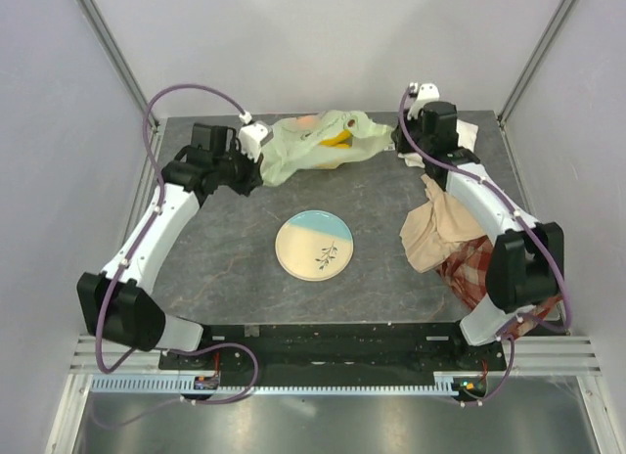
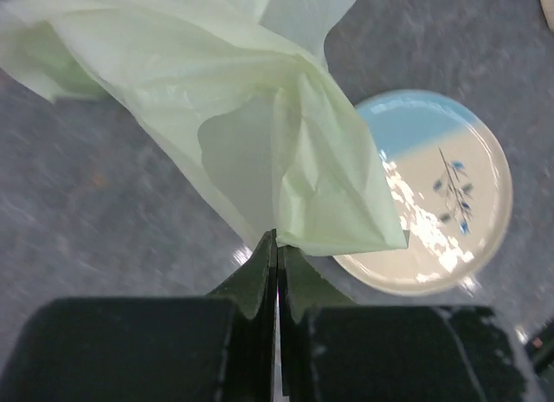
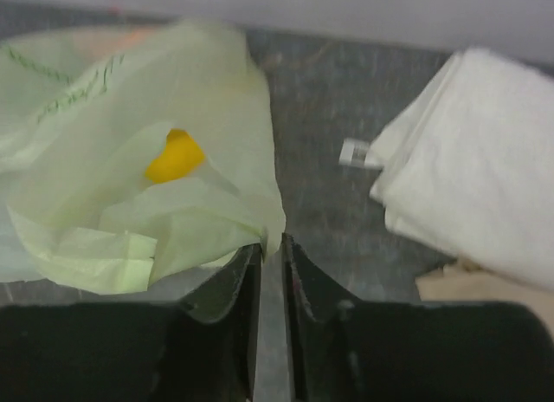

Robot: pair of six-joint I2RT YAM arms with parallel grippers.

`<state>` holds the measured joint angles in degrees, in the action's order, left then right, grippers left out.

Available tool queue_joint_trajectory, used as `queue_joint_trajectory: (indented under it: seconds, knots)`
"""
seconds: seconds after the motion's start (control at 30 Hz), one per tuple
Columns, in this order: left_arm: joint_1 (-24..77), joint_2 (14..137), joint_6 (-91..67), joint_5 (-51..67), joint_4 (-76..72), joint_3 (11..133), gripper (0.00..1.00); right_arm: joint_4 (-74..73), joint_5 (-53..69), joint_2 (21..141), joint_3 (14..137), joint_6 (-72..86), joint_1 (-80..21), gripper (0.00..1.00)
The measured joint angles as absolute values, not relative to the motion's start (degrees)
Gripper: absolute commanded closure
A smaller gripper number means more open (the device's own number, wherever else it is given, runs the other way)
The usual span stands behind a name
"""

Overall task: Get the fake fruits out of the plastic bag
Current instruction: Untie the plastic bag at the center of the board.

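Between pale walls (image 1: 293, 43), grey tabletop (image 1: 225, 249) under plastic bag (image 1: 313, 146)

Far middle: bag (image 1: 313, 146) lies across.
Centre: plate (image 1: 314, 245), bare table (image 1: 225, 253) all round it.
Right side: cloths (image 1: 435, 234) heaped; white cloth (image 3: 476, 168) near bag, narrow bare strip between.

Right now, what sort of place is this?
Most likely a lab test cell for robot manipulation, not a home: a left arm and right arm bolted to a dark table, plain white panels in metal framing around it, and staged props, a plastic bag, a plate and cloths.
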<state>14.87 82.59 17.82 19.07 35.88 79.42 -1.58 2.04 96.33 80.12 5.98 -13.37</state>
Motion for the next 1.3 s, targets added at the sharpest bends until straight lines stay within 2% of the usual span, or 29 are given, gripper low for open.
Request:
queue_joint_trajectory:
  seconds: [0.03,0.13,0.27,0.43,0.47,0.57,0.6,0.7,0.97,1.3]
  knots:
    - [15.03,80.55,17.45,19.46,37.12,76.47,0.98,-3.73,3.27,94.26,77.14,5.98,-13.41,0.45]
    - [15.03,75.40,16.38,19.73,39.44,71.35,0.99,-10.50,6.70,90.98,73.63,4.84,-13.80,0.34]
    - [14.98,73.01,15.33,20.03,40.03,69.71,0.99,-15.03,11.92,90.13,75.94,1.98,-14.63,0.33]
    - [14.98,73.23,13.06,20.16,40.38,69.60,0.99,-15.81,18.22,88.62,84.77,-4.38,-18.41,0.33]
    - [14.98,73.23,12.62,20.21,40.38,69.76,0.99,-15.42,19.73,87.66,85.80,-5.93,-20.01,0.33]
    - [14.98,73.45,11.00,20.23,40.23,70.81,0.98,-14.50,22.76,85.80,86.94,-9.06,-23.79,0.46]
    - [14.98,73.47,10.41,20.23,40.18,71.33,0.99,-14.31,23.88,85.69,87.24,-9.89,-24.86,0.54]
    - [14.98,73.47,8.45,20.21,39.92,72.53,0.98,-14.20,26.33,87.18,87.66,-10.87,-26.30,0.62]
    - [14.68,73.45,-0.34,20.29,38.24,73.56,0.98,-14.72,26.92,102.30,90.72,-8.99,-26.94,0.65]
    - [11.99,69.60,-8.23,23.31,35.05,70.63,0.99,-15.94,25.50,106.04,91.20,-9.02,-28.60,0.66]
